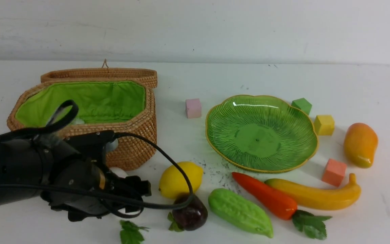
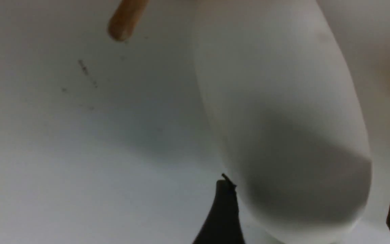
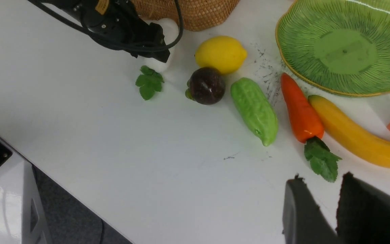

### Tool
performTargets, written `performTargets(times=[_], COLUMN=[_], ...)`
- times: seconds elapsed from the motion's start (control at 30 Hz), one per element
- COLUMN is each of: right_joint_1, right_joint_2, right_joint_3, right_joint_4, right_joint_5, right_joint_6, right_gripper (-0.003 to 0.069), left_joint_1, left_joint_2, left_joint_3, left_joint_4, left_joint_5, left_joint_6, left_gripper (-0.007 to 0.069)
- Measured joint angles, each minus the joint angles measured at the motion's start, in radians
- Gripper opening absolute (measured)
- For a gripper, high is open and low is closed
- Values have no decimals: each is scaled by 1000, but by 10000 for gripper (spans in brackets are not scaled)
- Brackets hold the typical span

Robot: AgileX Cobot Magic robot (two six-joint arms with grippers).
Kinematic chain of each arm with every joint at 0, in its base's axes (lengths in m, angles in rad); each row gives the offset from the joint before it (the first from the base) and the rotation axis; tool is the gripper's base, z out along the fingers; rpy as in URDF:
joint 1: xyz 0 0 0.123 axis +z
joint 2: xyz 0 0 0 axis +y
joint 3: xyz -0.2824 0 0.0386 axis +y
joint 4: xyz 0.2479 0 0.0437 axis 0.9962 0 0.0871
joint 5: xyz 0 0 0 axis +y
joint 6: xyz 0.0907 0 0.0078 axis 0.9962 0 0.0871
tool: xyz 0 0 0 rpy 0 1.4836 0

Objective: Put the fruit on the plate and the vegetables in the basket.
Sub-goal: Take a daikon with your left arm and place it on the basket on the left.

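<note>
The white radish (image 2: pixel 283 118) lies on the table in front of the basket (image 1: pixel 134 149), with its green leaves (image 1: pixel 130 232) near the front edge. My left gripper (image 1: pixel 137 196) stands open around the radish, its dark fingers (image 2: pixel 222 210) on either side, one well apart from it. Lemon (image 1: pixel 180 179), purple fruit (image 1: pixel 191 213), gourd (image 1: pixel 239 211), carrot (image 1: pixel 266 196), banana (image 1: pixel 317 195) and mango (image 1: pixel 360 144) lie on the table around the green plate (image 1: pixel 261 132), which holds nothing. My right gripper (image 3: pixel 322 178) hovers high above the table, jaws narrowly apart and holding nothing.
The basket's lid stands open at the back, green lining showing. Pink (image 1: pixel 193 108), green (image 1: pixel 301 105), yellow (image 1: pixel 324 124) and salmon (image 1: pixel 333 172) foam cubes sit around the plate. The table's near edge drops off in the right wrist view.
</note>
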Motion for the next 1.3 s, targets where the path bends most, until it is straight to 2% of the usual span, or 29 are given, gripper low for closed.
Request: performTargets(times=[0.23, 0.47, 0.93, 1.17, 1.3], right_joint_1=[0, 0, 0, 0, 0], right_joint_2=[0, 0, 0, 0, 0], right_joint_3=[0, 0, 0, 0, 0], right_joint_4=[0, 0, 1, 1, 1], right_joint_5=[0, 0, 0, 0, 0], right_joint_6=[0, 0, 0, -1, -1], right_gripper=[182, 183, 181, 181, 181], left_joint_1=[0, 0, 0, 0, 0], left_joint_2=[4, 8, 66, 129, 133], left_joint_3=[2, 2, 2, 2, 0], left_joint_4=[23, 36, 272, 287, 295], left_joint_5=[-6, -75, -99, -101, -66], left_joint_6=[-12, -79, -315, -323, -323], left_gripper=[587, 587, 589, 591, 545])
